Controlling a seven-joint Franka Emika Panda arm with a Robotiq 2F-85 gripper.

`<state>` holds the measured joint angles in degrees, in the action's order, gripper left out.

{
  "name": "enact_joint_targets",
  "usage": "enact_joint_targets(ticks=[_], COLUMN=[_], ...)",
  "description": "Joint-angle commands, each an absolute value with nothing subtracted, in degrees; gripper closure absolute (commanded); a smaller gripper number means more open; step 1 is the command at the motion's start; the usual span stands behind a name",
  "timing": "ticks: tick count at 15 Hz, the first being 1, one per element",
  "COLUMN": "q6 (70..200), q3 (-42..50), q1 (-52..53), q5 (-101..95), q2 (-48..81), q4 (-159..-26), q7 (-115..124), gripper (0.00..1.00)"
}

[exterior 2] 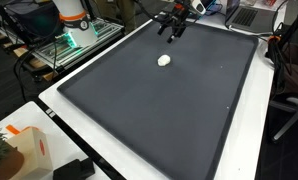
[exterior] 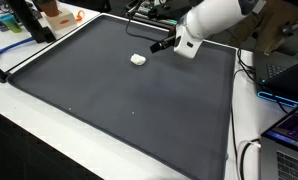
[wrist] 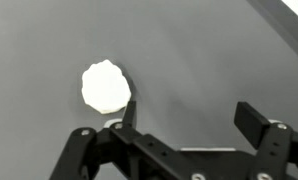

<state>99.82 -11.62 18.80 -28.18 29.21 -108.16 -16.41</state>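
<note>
White and lumpy, a small ball [exterior: 138,59] lies on the dark grey tabletop mat [exterior: 119,110]. Just beside it hangs the claw [wrist: 189,112] — jaws wide, holding nothing.

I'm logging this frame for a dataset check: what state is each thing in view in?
gripper: open, holding nothing, just beside the white lump.
white lump: lying loose on the mat, outside the jaws, not gripped.
dark mat: spread flat.
</note>
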Motion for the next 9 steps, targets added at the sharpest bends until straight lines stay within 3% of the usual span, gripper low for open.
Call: enact_joint_targets(ticks=[1, 6, 7, 9], q6=[108.8, 117.7, 113.5, 115.6], q3=[-12.4, -10.5, -10.7, -10.0], q1=[13.3, 7.2, 9.2, 7.8], q5=[-21.7, -10.6, -14.5, -12.5], q2=[17.3, 6.0, 11.8, 8.5], q4=[-122.1, -135.1, -128.2, -131.9], q7=[-13.8, -15.5, -14.8, -15.1], gripper=[0.00, 0.00, 0.00, 0.00])
